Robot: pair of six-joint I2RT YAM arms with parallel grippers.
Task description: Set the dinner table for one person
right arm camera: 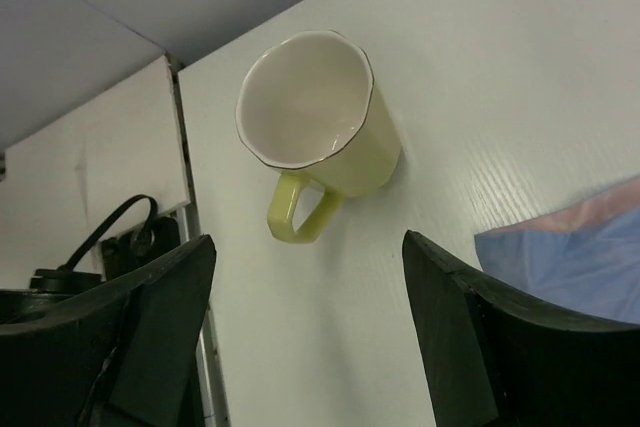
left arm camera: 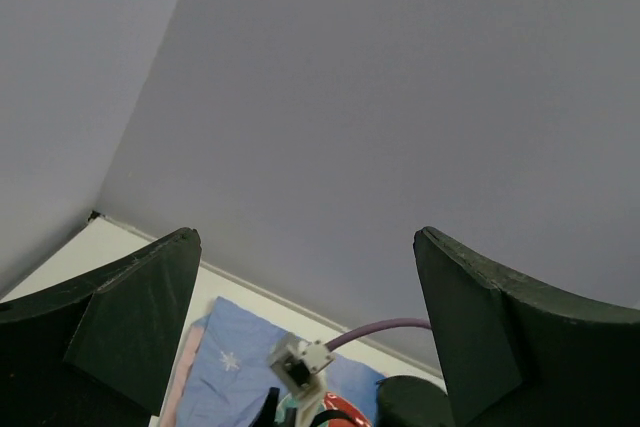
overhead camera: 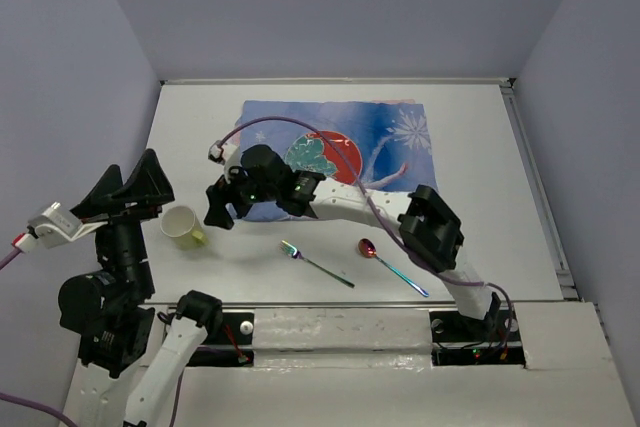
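Observation:
The dinner table (overhead camera: 480, 147) is a wide off-white top. A yellow-green mug (overhead camera: 185, 226) stands upright on it at the left. My right gripper (overhead camera: 222, 215) hovers open just right of the mug. In the right wrist view the mug (right arm camera: 318, 117) lies ahead of the open, empty gripper (right arm camera: 310, 347), its handle toward the fingers. A fork (overhead camera: 315, 262) and a spoon (overhead camera: 390, 262) lie near the front edge. My left gripper (overhead camera: 130, 192) is raised left of the mug, open and empty (left arm camera: 305, 337), and faces the back wall.
A blue cartoon placemat (overhead camera: 390, 137) lies at the back centre, with a red and teal plate (overhead camera: 335, 152) on it, partly hidden by my right arm. The placemat's corner shows in the right wrist view (right arm camera: 575, 267). A purple cable (overhead camera: 300, 127) arcs over the mat.

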